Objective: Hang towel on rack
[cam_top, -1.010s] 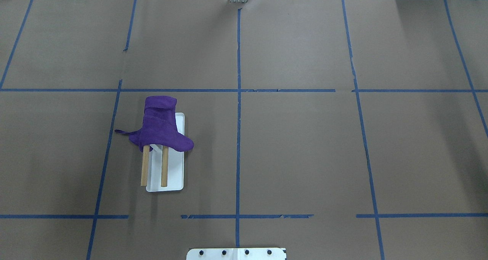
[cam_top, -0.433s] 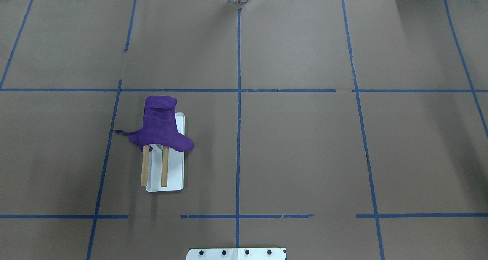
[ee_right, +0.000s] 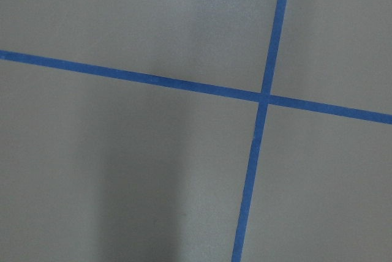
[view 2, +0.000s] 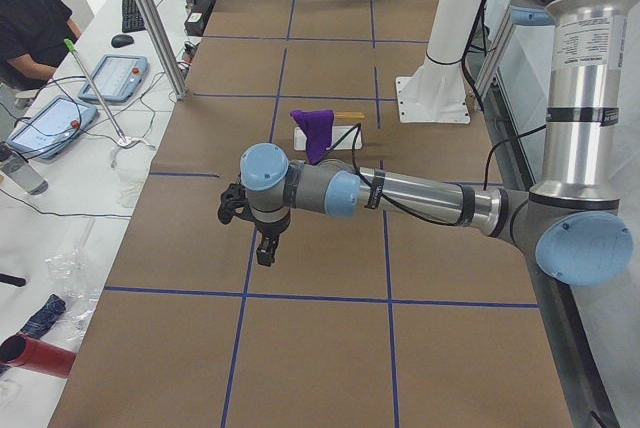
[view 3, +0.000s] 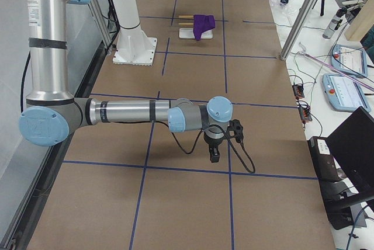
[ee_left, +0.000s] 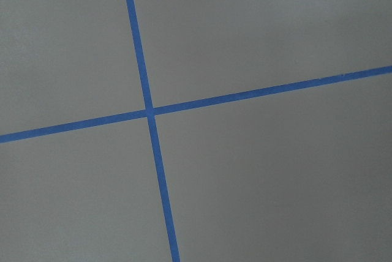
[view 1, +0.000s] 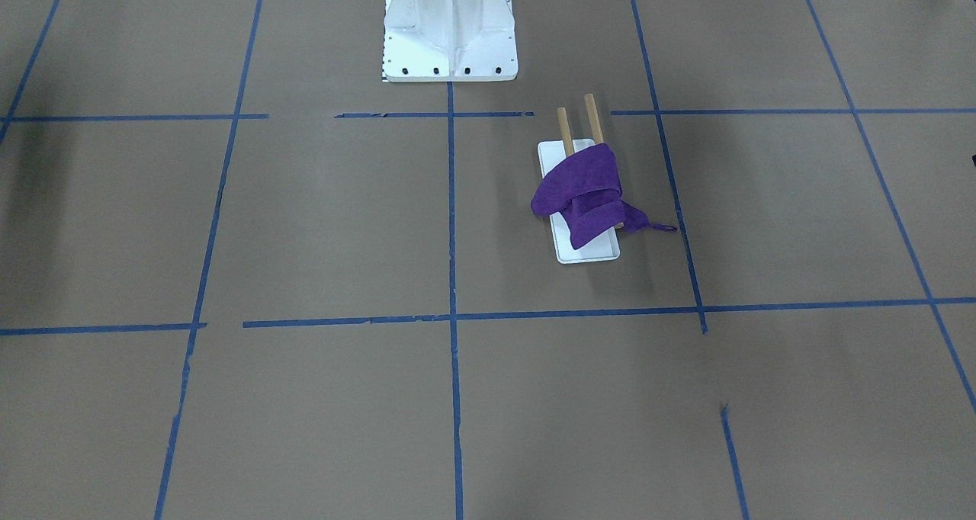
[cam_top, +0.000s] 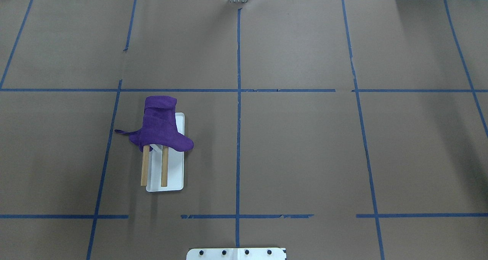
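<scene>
1. Left gripper (view 2: pixel 265 248): seen only from the table's end, pointing down above the brown paper. We cannot tell how its jaws stand. It holds nothing that we can make out.
2. Right gripper (view 3: pixel 214 155): likewise seen only from the opposite end, pointing down above the paper. We cannot tell its jaw setting either.
3. Left arm (view 2: pixel 400 193): stretched out low over the table, with its wrist well apart from the rack. Its wrist camera shows only a crossing of blue tape lines (ee_left: pixel 149 113).
4. Right arm (view 3: pixel 134 111): stretched out low on the far side of the table from the rack. Its wrist camera shows another tape crossing (ee_right: pixel 264 97).
5. Towel (cam_top: pixel 160 128): deep purple and bunched. We record it draped across both wooden dowels (cam_top: pixel 145 168) at the end farther from the robot.
   - One fold reaches past the far edge of the base.
   - A rounded flap hangs toward the table's middle, over the base.
   - A thin loop (cam_top: pixel 120 132) sticks out on the robot's left, over the paper.
6. Rack (cam_top: pixel 171 176): a white flat base in the left half of the table. The dowel ends nearer the robot are bare.
7. White bolted pedestal (view 1: pixel 450 24): stands at the robot's edge of the table, apart from the rack.
</scene>
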